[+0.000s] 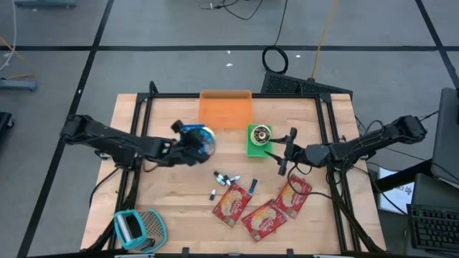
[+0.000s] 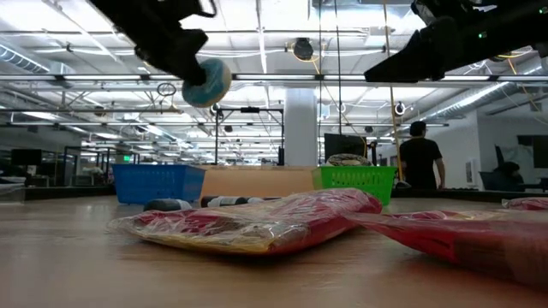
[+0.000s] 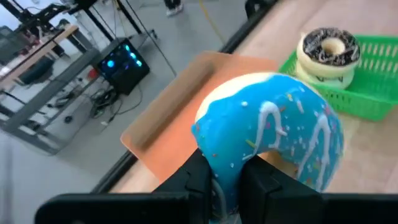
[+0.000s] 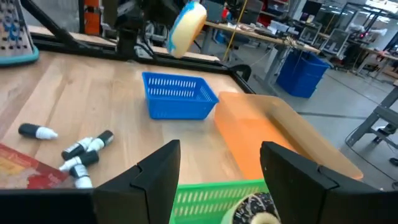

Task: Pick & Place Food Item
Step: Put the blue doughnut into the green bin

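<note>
Blue-frosted donut (image 3: 273, 134) with white drizzle sits pinched between my left gripper (image 3: 233, 180) fingers, which are closed tight on its lower edge. In the low view the donut hangs clear above the table, and from above it floats at about 10 o'clock of the table's centre, over the blue basket (image 4: 178, 95), which the gripper mostly hides in the high view.

My right gripper (image 4: 221, 165) holds nothing; its fingers stand wide apart, hovering just at 3 o'clock of the green basket (image 1: 258, 141). That basket holds a chocolate-topped donut (image 3: 328, 48); it rests on a second one beneath. An orange tray (image 1: 225, 110) lies at 12 o'clock, touching the table's far edge.

Toward 6 o'clock lie several small markers (image 1: 227, 179) and three red snack packets (image 1: 262, 208); their print is too small to read. A teal grater (image 1: 140, 228) sits at 8 o'clock, by the near-left corner.

The table (image 1: 172, 201) is pale wood in a black frame. Beyond it I see a grey floor with dark lines and cables, a bright ceiling with strip lights, and a person in a dark top (image 2: 421, 156) standing far off, back turned.
</note>
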`<state>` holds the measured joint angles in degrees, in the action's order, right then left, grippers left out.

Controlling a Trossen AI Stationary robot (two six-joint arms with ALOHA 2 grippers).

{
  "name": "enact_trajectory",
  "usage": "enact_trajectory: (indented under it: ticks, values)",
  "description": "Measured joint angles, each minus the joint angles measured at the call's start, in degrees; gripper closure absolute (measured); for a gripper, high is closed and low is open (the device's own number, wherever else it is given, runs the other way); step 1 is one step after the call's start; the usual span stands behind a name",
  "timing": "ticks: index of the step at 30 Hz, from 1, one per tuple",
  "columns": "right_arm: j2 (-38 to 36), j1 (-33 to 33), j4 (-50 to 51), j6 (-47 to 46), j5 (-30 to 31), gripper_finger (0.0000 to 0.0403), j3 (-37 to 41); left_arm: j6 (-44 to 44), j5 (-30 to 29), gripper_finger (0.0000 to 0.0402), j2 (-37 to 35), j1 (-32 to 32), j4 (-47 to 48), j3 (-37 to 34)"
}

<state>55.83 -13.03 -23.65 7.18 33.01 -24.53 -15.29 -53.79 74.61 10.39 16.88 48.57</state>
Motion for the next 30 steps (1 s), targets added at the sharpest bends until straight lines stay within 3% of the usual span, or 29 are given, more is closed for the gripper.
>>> enact_trajectory:
  ticks: [4,7,10,12,18,23,30]
  values:
    - [-2.1,1.2,0.8,0.9,-0.1,0.0193,0.0,6.0,2.0,0.0353,-9.4,-1.0,-17.7,-12.7]
    - [-2.5,2.6,0.7,0.6,-1.5,0.0193,0.0,10.3,9.4,0.0353,-13.4,-3.0,-38.9,-21.1]
    - [-2.2,4.4,0.7,-1.3,-4.9,0.0193,0.0,16.4,17.5,0.0353,-13.3,-5.6,-59.2,-26.7]
    - [-1.5,5.8,0.3,-2.1,-7.2,0.0193,0.0,19.0,20.6,0.0353,-11.3,-7.0,-66.4,-28.0]
    - [2.2,8.2,-3.6,-5.7,-9.6,0.0193,0.0,21.5,28.5,0.0353,-1.3,-9.9,-71.1,-23.1]
    - [6.1,8.9,-8.8,-5.2,-13.8,0.0193,0.0,25.0,29.3,0.0353,9.5,-10.0,-70.5,-14.6]
    - [11.0,8.8,-16.4,-6.7,-13.7,0.0193,0.0,31.5,29.4,0.0353,22.8,-8.5,-68.6,-4.0]
